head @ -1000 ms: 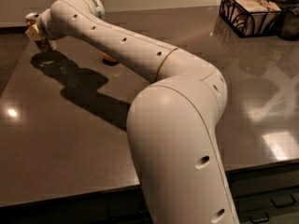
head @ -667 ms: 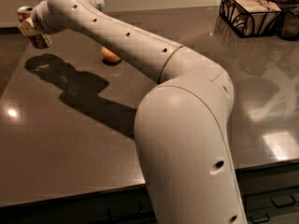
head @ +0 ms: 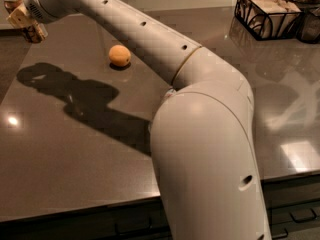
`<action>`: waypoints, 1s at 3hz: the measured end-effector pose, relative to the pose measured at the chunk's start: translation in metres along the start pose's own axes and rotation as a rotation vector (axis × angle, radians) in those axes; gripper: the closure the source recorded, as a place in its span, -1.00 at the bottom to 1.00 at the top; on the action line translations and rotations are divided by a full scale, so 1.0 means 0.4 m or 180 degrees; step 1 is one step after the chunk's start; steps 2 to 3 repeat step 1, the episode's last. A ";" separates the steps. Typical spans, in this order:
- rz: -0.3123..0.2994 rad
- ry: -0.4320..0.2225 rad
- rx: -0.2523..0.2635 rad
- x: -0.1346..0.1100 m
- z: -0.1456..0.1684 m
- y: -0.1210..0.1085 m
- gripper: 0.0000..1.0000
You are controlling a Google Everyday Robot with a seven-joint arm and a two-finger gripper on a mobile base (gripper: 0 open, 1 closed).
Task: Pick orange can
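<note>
The orange can [head: 14, 3] is at the top left of the camera view, tilted, with its silver top showing. It hangs clear above the dark table [head: 65, 149], over the table's far left edge. My gripper [head: 27, 23] is at the end of the white arm [head: 150, 39] and is shut on the can. A finger shows in front of the can. The arm's shadow lies on the table below.
A round orange fruit [head: 120, 55] lies on the table at the back middle. A black wire basket [head: 267, 14] with napkins stands at the back right, with a dark container [head: 309, 24] beside it. The table's front edge runs along the bottom.
The gripper has risen up and to the left with the can, lifting it off the table. The fruff behind the arm is now fully uncovered.
</note>
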State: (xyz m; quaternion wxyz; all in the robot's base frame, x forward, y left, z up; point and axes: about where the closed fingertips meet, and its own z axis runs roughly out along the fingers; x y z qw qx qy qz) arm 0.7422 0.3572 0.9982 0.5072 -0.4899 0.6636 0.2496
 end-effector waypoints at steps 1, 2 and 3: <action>0.0000 0.0000 0.0000 0.000 0.000 0.000 1.00; 0.0000 0.0000 0.0000 0.000 0.000 0.000 1.00; 0.0000 0.0000 0.0000 0.000 0.000 0.000 1.00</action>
